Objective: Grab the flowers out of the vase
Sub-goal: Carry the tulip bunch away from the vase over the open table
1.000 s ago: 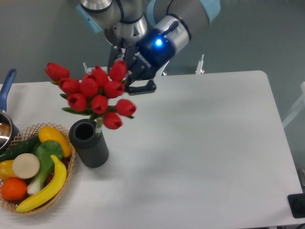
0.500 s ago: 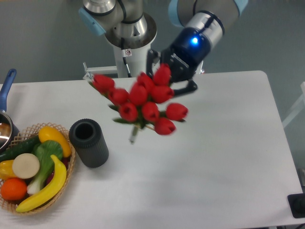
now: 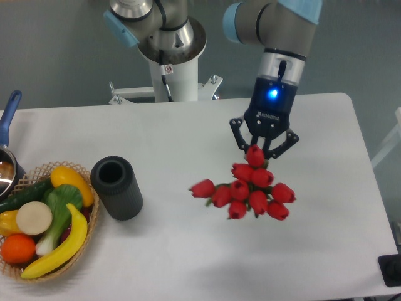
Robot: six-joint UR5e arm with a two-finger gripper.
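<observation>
The flowers (image 3: 247, 189), a bunch of red tulip buds, hang over the table right of centre, with the buds fanned out below my gripper. The leftmost bud is blurred. No stems show from this angle. My gripper (image 3: 262, 153) points down at a slant, and its black fingers (image 3: 240, 133) close around the top bud of the bunch. The vase (image 3: 116, 187), a dark ribbed cylinder, stands upright and empty at the left, well apart from the flowers and the gripper.
A woven basket (image 3: 88, 233) with a banana, a yellow pepper and green vegetables sits left of the vase. A blue-handled pot (image 3: 7, 119) is at the left edge. The robot's base (image 3: 169, 53) stands behind the table. A black object (image 3: 391, 269) lies at the bottom right.
The flowers came out of the vase and travelled right and down across the table with my gripper. The wrist turned as well. The vase stayed put.
</observation>
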